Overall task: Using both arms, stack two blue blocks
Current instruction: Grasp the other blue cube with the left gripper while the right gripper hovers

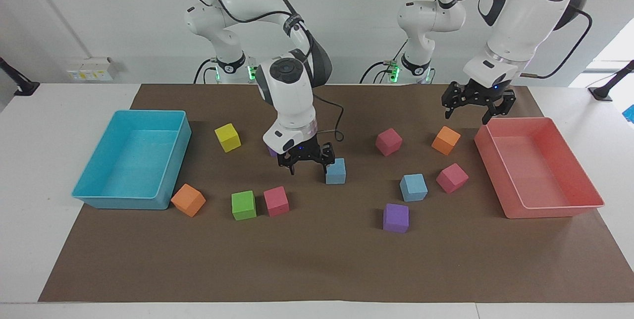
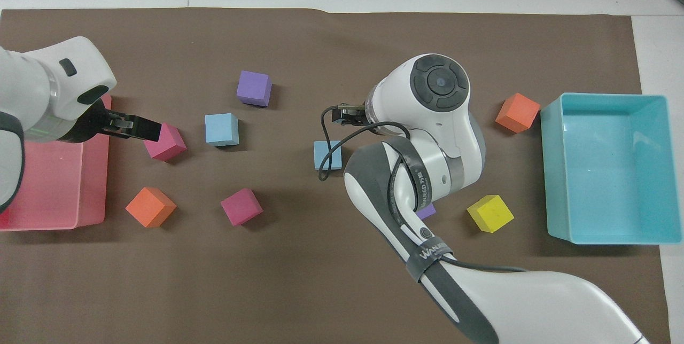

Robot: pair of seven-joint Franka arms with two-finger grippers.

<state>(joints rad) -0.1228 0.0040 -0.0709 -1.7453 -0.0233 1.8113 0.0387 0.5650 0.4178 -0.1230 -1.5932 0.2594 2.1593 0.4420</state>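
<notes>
Brown paper (image 1: pixel 317 269) covers the middle of the white table (image 1: pixel 29 239), and on it nothing is stacked yet: both blue blocks sit singly on the paper, well apart from each other.

Nearest the robots' end, the left gripper (image 1: pixel 470 105) hangs in the air with its fingers spread and empty, over the paper beside the pink tray (image 1: pixel 589 200) and above a magenta cube. The right gripper (image 1: pixel 308 159) is low over the paper, jaws open and holding nothing, just beside the first blue block (image 1: pixel 335 171), toward the right arm's end of it; a purple cube (image 2: pixel 426 210) is mostly hidden under this arm.

Farther out lies the second blue block (image 1: pixel 413 187), toward the left arm's end of the table, between a magenta cube (image 1: pixel 451 178) and another purple cube (image 1: pixel 396 218).

By my reading, the first blue block stands as the base in the middle, so the whole lift remains: the left arm has to take the second blue block, carry it across and set it squarely on top.

A cyan tray (image 1: pixel 183 131) sits at the right arm's end, with yellow (image 1: pixel 227 137), green (image 1: pixel 243 205) and other cubes scattered about. A plain white wall (image 1: pixel 99 12) closes the room at the arms' bases.
</notes>
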